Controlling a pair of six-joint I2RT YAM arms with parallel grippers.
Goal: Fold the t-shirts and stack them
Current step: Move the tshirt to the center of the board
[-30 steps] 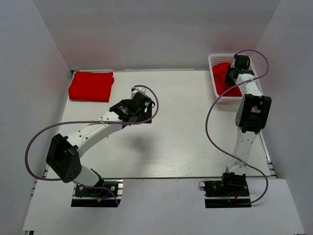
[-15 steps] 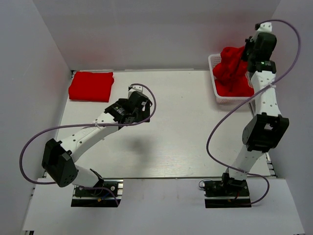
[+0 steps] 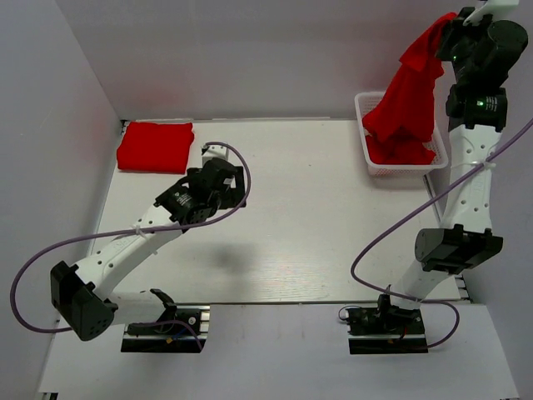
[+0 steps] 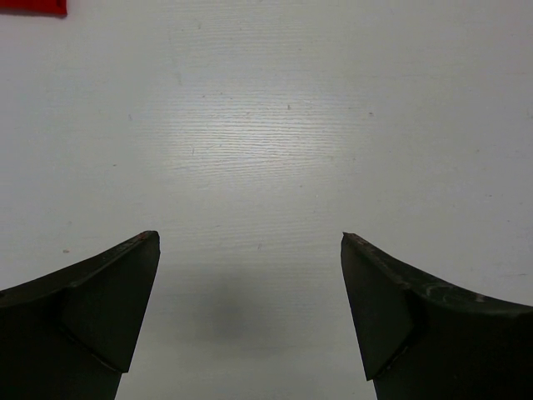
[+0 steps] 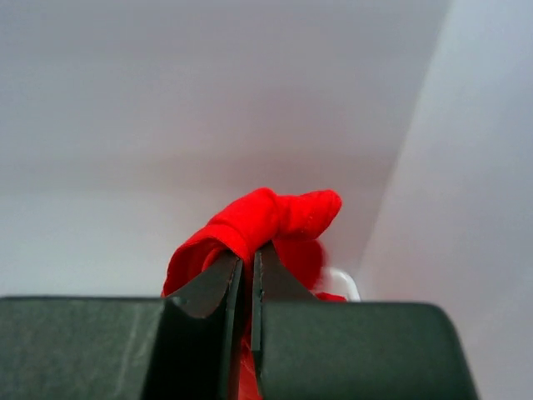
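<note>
On the right gripper [image 5: 247, 254] the fingers are pinched almost together on a bunched fold of the red t-shirt [image 5: 271, 218]. The cloth bulges out above the fingertips. In the top view this gripper is high over the far-right corner with its arm stretched upward. The shirt hangs down from it in a long drape. Its lower end reaches into the white lattice basket [image 3: 361, 117] and meets the red cloth [image 3: 400, 154] piled there. I cannot tell whether the hanging end is clear of that pile or tangled in it, nor how many shirts the pile holds. The basket sits at the far-right edge of the table [image 3: 316, 225].

On the left gripper [image 4: 250, 242] the fingers are spread wide with nothing between them. Below them is only bare white tabletop and a soft shadow. It hovers over the table left of centre, with its arm reaching out low from the near-left base.

A folded t-shirt [image 3: 155, 147] lies flat in the far-left corner as a neat rectangle, apart from the left gripper. A sliver of it shows at the top-left edge of the left wrist view.
</note>
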